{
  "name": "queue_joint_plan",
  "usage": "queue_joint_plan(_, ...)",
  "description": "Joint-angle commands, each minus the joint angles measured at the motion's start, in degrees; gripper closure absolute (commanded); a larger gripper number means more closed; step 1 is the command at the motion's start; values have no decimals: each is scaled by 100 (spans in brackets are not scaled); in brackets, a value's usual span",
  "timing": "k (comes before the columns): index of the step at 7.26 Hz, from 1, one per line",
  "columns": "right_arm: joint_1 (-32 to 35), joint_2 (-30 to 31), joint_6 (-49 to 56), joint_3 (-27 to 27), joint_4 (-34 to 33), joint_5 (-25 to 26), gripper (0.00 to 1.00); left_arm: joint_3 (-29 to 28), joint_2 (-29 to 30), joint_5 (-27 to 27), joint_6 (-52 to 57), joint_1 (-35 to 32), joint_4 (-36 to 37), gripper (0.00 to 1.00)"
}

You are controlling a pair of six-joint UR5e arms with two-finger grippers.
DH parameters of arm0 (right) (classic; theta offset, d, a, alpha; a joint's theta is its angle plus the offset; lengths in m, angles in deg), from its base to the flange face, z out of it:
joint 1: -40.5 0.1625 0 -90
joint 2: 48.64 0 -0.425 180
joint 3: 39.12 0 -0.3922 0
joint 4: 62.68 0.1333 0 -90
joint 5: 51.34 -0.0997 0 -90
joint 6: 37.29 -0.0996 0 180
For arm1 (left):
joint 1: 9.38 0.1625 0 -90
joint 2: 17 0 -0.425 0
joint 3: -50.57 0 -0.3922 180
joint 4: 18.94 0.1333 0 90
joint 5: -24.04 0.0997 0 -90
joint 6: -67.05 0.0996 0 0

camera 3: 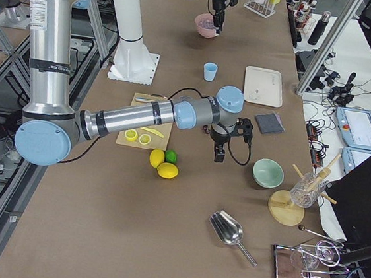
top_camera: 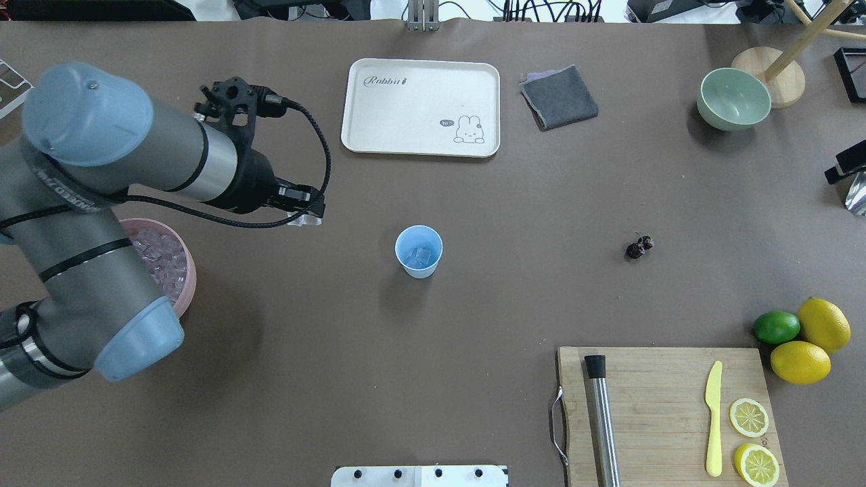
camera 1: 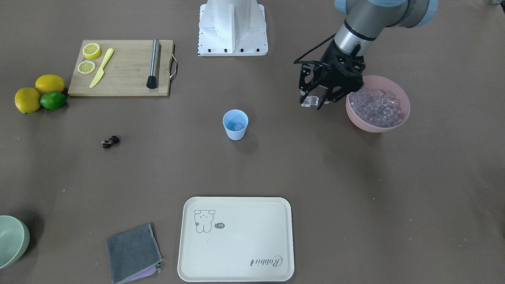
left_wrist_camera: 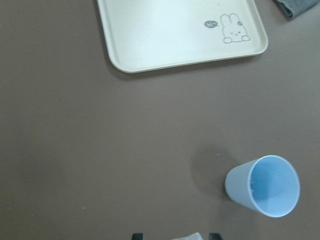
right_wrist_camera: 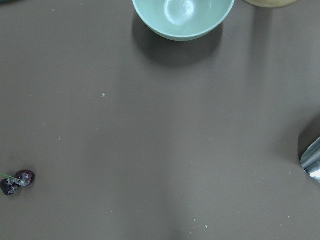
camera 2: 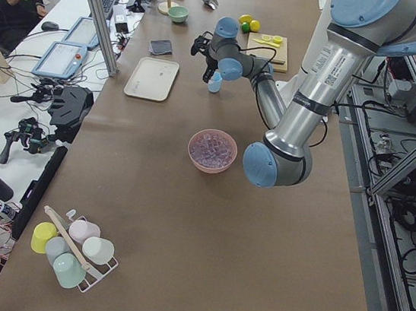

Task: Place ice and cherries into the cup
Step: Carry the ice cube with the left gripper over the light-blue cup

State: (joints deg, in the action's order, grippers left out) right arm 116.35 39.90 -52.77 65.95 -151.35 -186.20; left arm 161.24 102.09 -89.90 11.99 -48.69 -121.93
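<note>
The light blue cup (camera 1: 235, 132) stands upright mid-table, also in the overhead view (top_camera: 419, 267), with one ice cube (top_camera: 421, 256) in it. My left gripper (camera 1: 311, 101) hangs above the table between the cup and the pink bowl (camera 1: 378, 128) of ice (camera 1: 376, 108), shut on a clear ice cube (camera 1: 309, 102). The left wrist view shows the cup (left_wrist_camera: 240, 187) ahead to the right. The cherries (top_camera: 639, 247) lie on the table and show in the right wrist view (right_wrist_camera: 16, 181). My right gripper (camera 3: 219, 154) hangs above the table; it is open.
A cream tray (top_camera: 355, 101) and a grey cloth (top_camera: 560, 98) lie at the far side. A pale green bowl (top_camera: 734, 101) and a metal scoop (camera 3: 229, 231) are at the right. A cutting board (top_camera: 663, 406) holds a muddler, a knife and lemon slices, beside lemons (top_camera: 802, 362) and a lime (top_camera: 777, 327).
</note>
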Motion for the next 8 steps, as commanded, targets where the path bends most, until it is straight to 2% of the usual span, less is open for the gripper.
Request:
queue_joint_plan(1,0,-12,1,-5,-1,3,0,-649,701,56,-119,203,-203,100)
queue_joint_plan(2,0,-12,1,13,-1,3,0,-1078,773,483,-172,386,-866,100)
queue_joint_plan(3,0,-30,1,4,-1,3,0,-1474,783,679,-381,536,-1473,100)
queue_joint_plan(4,0,-47,1,4,-1,3,0,-1722,922,689,-627,581,-1688,100)
queue_joint_plan(8,0,-56,-8,13,-1,3,0,-1759,1046,716,-647,950,-1664,100)
